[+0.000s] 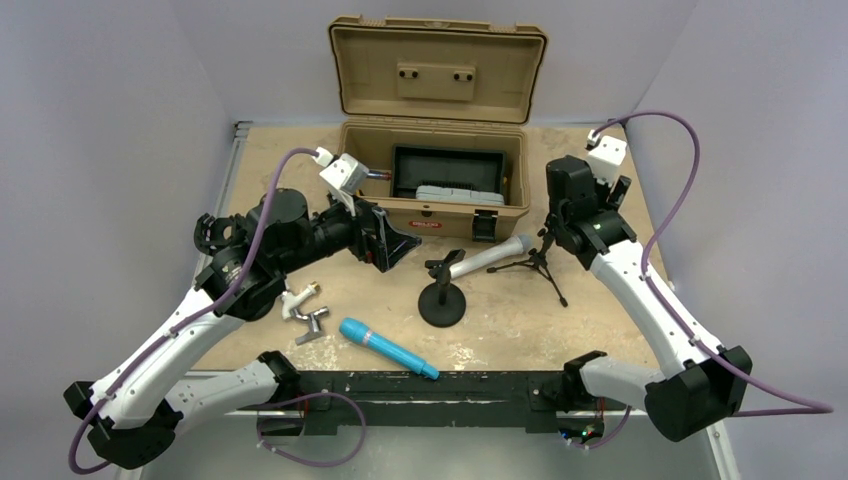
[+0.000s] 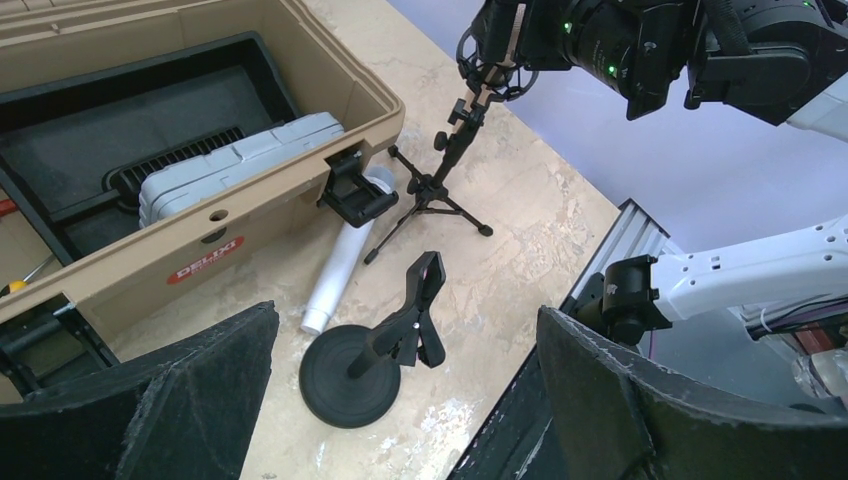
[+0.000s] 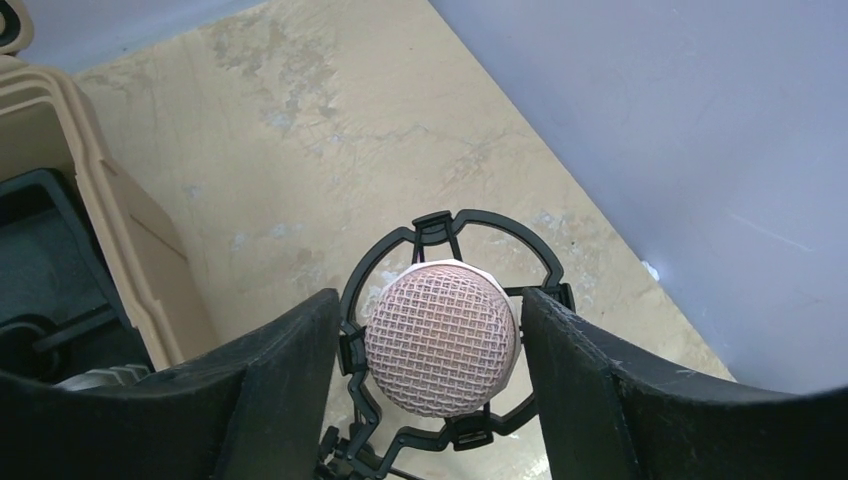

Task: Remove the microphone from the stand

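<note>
Firstly, tan toolbox (image 1: 450,213): lid open, at the far side of the table (image 1: 520,335). Left gripper (image 1: 398,240): jaws wide apart, nothing between them, above the tabletop near the toolbox front. Right gripper (image 3: 430,305): fingers (image 3: 280,390) stand either side of the microphone (image 3: 440,340), close against its shock mount (image 3: 437,222) (whether they press on it, I cannot tell). Tripod stand (image 1: 540,262): upright, right of the toolbox, with the microphone seated in the mount at its top, mesh head up. Round-base stand (image 1: 442,302): mid-table. Silver microphone (image 1: 490,255) and blue microphone (image 1: 388,348): both lying loose on the table.
</note>
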`<move>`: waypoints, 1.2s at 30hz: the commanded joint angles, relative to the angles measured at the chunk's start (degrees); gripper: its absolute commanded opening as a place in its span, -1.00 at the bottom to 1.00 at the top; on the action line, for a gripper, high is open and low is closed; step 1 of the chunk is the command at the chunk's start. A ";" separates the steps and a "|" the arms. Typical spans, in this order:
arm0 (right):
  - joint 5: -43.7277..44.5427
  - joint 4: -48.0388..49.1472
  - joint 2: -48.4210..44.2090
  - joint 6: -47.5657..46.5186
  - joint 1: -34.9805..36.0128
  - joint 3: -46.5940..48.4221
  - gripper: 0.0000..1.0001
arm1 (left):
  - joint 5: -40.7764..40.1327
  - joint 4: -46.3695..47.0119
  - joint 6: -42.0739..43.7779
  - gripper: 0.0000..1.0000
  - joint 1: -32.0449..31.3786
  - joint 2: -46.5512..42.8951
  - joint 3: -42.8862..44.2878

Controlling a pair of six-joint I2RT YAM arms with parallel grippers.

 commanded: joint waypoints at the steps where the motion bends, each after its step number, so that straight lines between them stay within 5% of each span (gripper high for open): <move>1: -0.49 2.65 -0.06 -1.73 0.14 0.03 0.26 | 0.83 1.70 -0.06 0.96 0.18 0.26 0.27; 10: -2.83 -1.03 0.89 -2.35 0.16 5.95 -0.44 | 0.90 1.70 -0.08 0.96 0.18 0.40 0.26; 18: -6.07 -3.63 -0.69 -2.93 0.27 11.72 -0.65 | 1.10 1.72 -0.23 0.96 0.14 0.45 0.28; 24: -11.74 -4.60 -1.88 -5.37 0.41 17.38 -1.00 | 0.65 1.56 -0.23 0.96 0.18 0.53 0.34; 36: -18.33 -4.28 -6.49 -11.90 0.36 27.75 -1.00 | 0.40 1.45 -0.15 0.96 0.19 0.59 0.31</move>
